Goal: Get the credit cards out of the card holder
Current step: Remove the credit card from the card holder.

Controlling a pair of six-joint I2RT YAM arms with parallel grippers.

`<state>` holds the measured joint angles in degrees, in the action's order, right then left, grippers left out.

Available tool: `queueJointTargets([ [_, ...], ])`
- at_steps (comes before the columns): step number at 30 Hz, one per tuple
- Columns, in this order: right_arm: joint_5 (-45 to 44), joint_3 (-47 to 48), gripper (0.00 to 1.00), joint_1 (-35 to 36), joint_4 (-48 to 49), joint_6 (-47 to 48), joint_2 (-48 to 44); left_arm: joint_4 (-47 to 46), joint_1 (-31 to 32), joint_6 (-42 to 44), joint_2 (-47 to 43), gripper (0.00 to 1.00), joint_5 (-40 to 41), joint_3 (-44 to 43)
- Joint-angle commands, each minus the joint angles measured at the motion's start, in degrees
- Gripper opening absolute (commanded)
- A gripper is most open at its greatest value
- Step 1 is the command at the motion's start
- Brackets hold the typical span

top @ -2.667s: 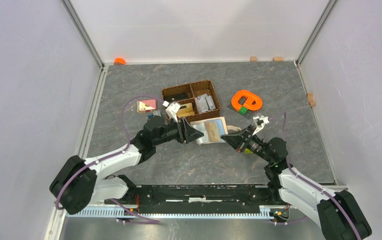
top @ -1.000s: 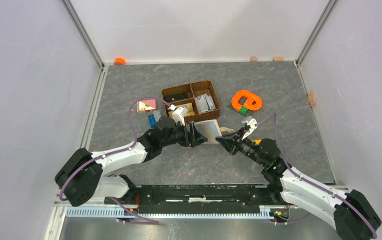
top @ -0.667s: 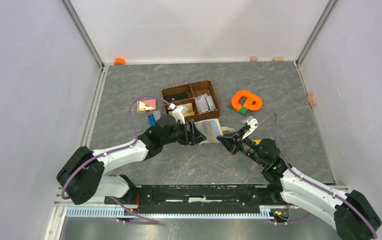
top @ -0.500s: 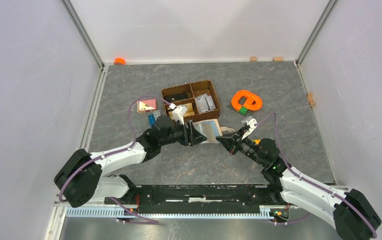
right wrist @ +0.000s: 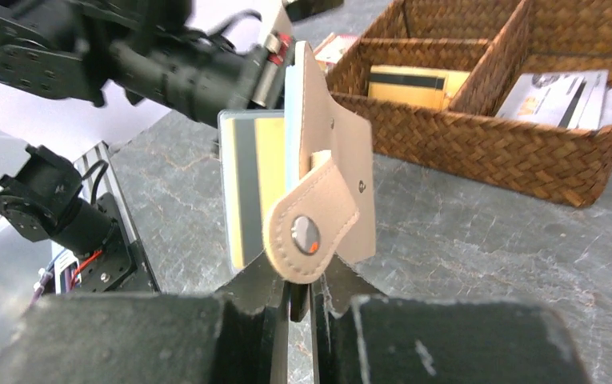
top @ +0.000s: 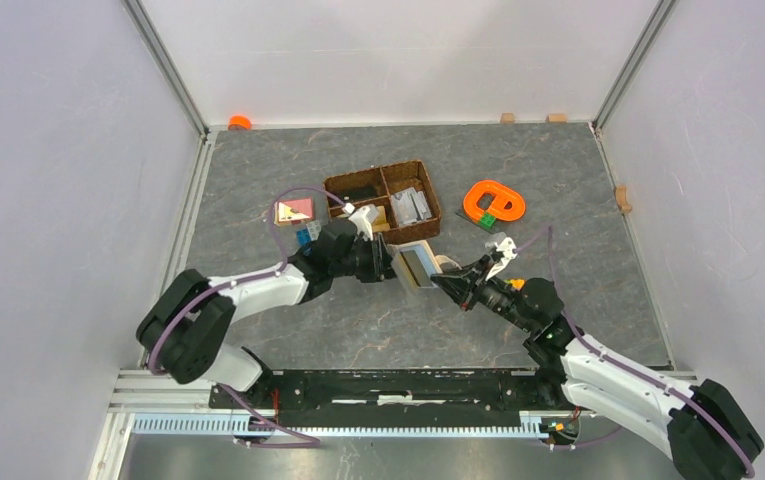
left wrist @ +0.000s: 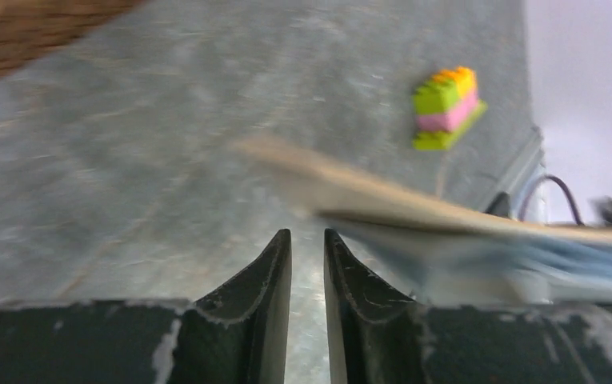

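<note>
The beige card holder (top: pixel 420 266) stands on edge above the table between my two grippers. In the right wrist view the card holder (right wrist: pixel 330 184) has its snap tab hanging down, and a yellow card with a dark stripe (right wrist: pixel 246 184) sticks out on its left. My right gripper (right wrist: pixel 302 280) is shut on the holder's lower edge and also shows in the top view (top: pixel 440 283). My left gripper (top: pixel 394 264) is at the holder's left side. In the left wrist view its fingers (left wrist: pixel 307 234) stand a narrow slit apart with only floor between them. The holder (left wrist: pixel 382 200) passes blurred just beyond the tips.
A brown woven divided basket (top: pixel 383 175) with cards in it stands just behind the grippers and also shows in the right wrist view (right wrist: pixel 478 160). An orange object (top: pixel 493 201) lies at right. A pink-and-tan item (top: pixel 294 211) and a blue block (top: pixel 304 237) lie at left. A toy brick stack (left wrist: pixel 445 108) is nearby.
The holder is still held up between my grippers. My left gripper has narrowed from half open and moved down. My right gripper has stayed shut on the holder.
</note>
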<state>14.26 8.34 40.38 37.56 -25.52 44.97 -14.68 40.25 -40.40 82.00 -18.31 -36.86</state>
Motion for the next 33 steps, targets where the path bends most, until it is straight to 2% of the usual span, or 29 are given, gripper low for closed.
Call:
queueJointTargets([
  [1,-2.61,-0.1,0.0,0.58,3.17,0.06,-4.92,6.46,-4.29,-1.54,3.79,0.26,2.94,-2.15],
  [3,-5.28,-0.2,0.0,0.58,1.58,0.5,-6.09,5.16,-4.82,-2.0,2.52,0.26,2.58,-0.98],
  [6,-7.8,0.29,0.0,0.58,-0.51,0.89,-6.09,1.17,-4.81,-2.05,-2.85,0.32,2.27,2.17],
  [9,-9.65,0.62,0.0,0.58,-1.81,1.05,-5.86,0.36,-4.82,-1.66,-10.56,0.37,5.68,5.66],
  [15,-11.12,0.45,0.0,0.58,-2.4,0.76,-6.43,-8.74,-4.81,-2.24,-22.43,0.52,6.07,13.17],
  [18,-12.21,0.04,0.0,0.58,-2.71,-0.14,-7.37,-13.14,-4.83,-2.75,-24.67,0.8,4.24,15.54],
  [20,-12.17,-0.18,0.0,0.51,-2.6,-0.79,-8.06,-15.74,-4.83,-3.08,-24.59,0.89,2.47,16.28],
  [23,-11.3,-0.62,0.0,0.49,-1.65,-2.22,-8.45,-17.69,-4.83,-3.36,-22.01,0.95,0.09,15.72],
  [27,-9.25,-0.69,0.0,0.42,-0.22,-4.32,-7.39,-18.37,-4.83,-3.87,-15.41,0.96,-1.89,13.85],
  [33,-6.19,-0.94,0.0,-0.32,2.11,-6.83,-6.3,-27.11,-4.82,-6.42,-8.06,0.96,-4.55,14.53],
])
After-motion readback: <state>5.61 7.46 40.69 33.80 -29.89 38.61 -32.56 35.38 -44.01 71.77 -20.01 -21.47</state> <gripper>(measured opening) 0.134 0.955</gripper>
